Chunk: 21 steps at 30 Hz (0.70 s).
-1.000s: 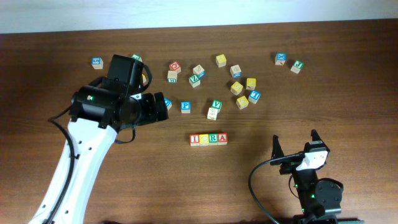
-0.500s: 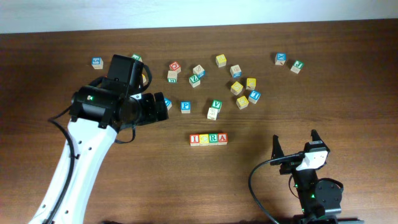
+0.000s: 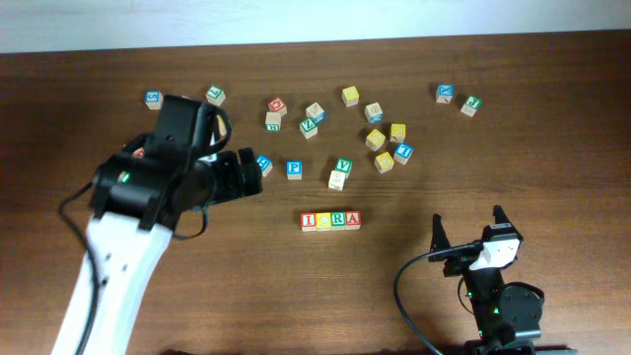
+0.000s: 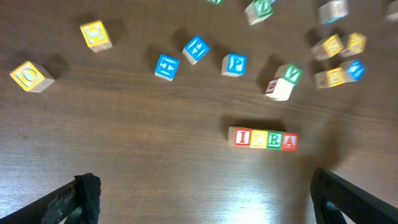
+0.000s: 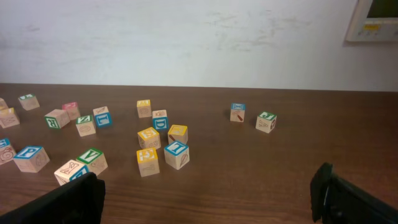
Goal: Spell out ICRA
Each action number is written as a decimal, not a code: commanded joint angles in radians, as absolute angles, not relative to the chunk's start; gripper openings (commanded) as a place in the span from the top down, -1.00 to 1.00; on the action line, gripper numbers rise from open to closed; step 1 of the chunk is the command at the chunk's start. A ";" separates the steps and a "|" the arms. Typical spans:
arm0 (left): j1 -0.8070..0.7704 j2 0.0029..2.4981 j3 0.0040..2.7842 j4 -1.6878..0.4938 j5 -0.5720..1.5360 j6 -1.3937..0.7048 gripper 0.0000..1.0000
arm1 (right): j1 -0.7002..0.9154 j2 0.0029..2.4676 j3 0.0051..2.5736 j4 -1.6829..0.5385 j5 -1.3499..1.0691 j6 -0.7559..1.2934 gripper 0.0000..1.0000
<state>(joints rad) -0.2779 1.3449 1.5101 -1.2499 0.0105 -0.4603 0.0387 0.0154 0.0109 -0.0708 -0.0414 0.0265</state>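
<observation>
Dark wood table (image 3: 552,148) (white wall (image 5: 186,37) behind) bears ICRA (image 3: 330,220).

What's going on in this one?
The ICRA row is assembled mid-table, its four cubes touching and reading I, C, R, A. Neither arm holds anything. The left fingers hover open above the table to the row's left, and the right fingers are open near the front edge. Loose cubes lie scattered behind the row.
</observation>
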 commanded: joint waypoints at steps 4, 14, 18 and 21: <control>-0.272 1.142 1.517 -1.278 -0.038 -0.428 -0.98 | 0.032 0.003 0.006 -0.078 -0.029 0.033 -0.97; -0.259 0.833 1.508 -1.480 -0.159 -0.407 -0.98 | 0.032 0.003 0.006 -0.078 -0.029 0.033 -0.97; -0.259 0.807 1.413 -1.388 -0.128 -0.284 -0.98 | 0.032 0.003 0.006 -0.078 -0.029 0.033 -0.96; -0.239 0.753 1.275 -1.217 0.009 -0.068 -0.98 | 0.032 0.003 0.006 -0.078 -0.029 0.033 -0.97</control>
<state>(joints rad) -0.2638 0.8009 1.3834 -1.3121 -0.1097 -0.2909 0.0387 0.0147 0.0109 -0.0711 -0.0406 0.0273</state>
